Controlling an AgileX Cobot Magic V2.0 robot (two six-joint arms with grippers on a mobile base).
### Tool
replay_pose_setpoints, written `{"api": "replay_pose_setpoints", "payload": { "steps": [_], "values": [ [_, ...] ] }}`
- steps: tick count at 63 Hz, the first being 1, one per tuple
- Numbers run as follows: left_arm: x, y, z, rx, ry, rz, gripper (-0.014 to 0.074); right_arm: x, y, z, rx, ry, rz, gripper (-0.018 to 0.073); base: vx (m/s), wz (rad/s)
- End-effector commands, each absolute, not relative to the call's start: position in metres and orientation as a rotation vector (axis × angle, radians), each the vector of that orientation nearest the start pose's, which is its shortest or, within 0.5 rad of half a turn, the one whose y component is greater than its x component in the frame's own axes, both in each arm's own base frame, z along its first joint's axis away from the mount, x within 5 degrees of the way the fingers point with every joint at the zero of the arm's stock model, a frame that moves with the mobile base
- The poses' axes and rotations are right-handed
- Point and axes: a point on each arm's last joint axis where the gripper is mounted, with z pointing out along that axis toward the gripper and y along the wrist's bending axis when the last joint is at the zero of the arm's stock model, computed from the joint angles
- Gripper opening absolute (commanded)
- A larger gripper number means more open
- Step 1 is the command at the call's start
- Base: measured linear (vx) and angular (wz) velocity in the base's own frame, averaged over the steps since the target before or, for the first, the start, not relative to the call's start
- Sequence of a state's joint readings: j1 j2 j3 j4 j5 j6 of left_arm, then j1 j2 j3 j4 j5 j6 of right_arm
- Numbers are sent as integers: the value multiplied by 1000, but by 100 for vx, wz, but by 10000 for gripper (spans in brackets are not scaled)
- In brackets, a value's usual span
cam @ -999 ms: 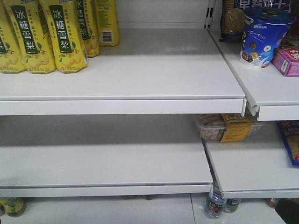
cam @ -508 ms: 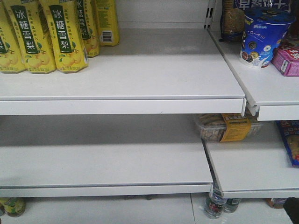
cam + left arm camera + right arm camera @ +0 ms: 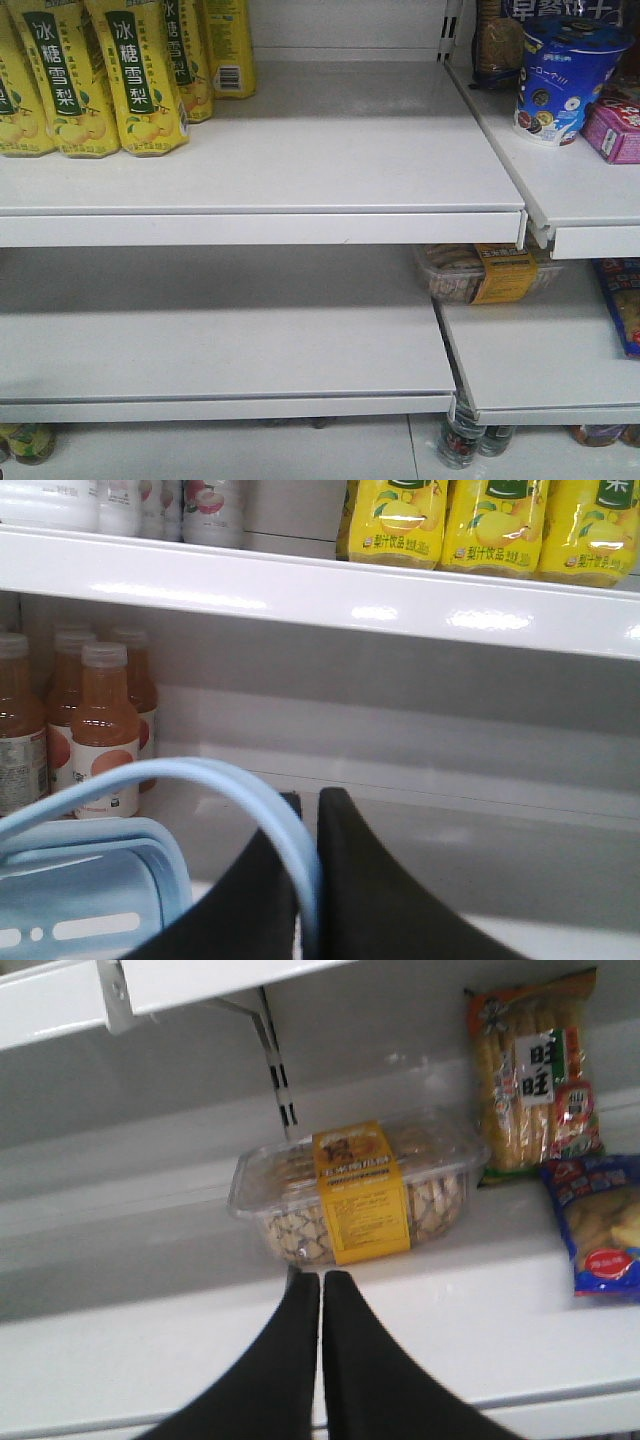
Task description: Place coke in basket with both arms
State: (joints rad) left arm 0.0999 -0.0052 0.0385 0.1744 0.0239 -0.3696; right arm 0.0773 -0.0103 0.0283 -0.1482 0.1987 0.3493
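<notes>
The coke is not in any view. In the left wrist view the light blue basket sits at the lower left, and its flat handle arches up and right into my left gripper, which is shut on it. My right gripper is shut with nothing between its black fingers. It hovers just before a white shelf, pointing at a clear cookie box. Neither gripper appears in the front view.
Yellow pear-drink bottles stand on the upper shelf, with a blue tub and a pink box to the right. Orange drink bottles stand behind the basket. Snack packs and a blue bag lie right of the cookie box.
A dark shape at the front view's lower right corner shrank and has left the frame. The shelves and goods have not moved.
</notes>
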Motion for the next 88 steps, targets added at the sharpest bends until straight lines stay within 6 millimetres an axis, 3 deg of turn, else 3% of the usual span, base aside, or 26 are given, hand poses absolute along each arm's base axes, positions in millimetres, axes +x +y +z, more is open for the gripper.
{"api": "replay_pose_setpoints", "payload": {
  "steps": [1, 38, 88],
  "values": [
    [52, 3, 222, -131, 1343, -33, -6, 57, 3, 197, 87, 1562, 178, -5, 0, 0],
    [52, 3, 222, -131, 1343, -33, -6, 57, 0, 208, 109, 1431, 124, -5, 0, 0],
    [52, 3, 222, -131, 1343, -33, -6, 57, 0, 208, 130, 1431, 150, -5, 0, 0]
  ]
}}
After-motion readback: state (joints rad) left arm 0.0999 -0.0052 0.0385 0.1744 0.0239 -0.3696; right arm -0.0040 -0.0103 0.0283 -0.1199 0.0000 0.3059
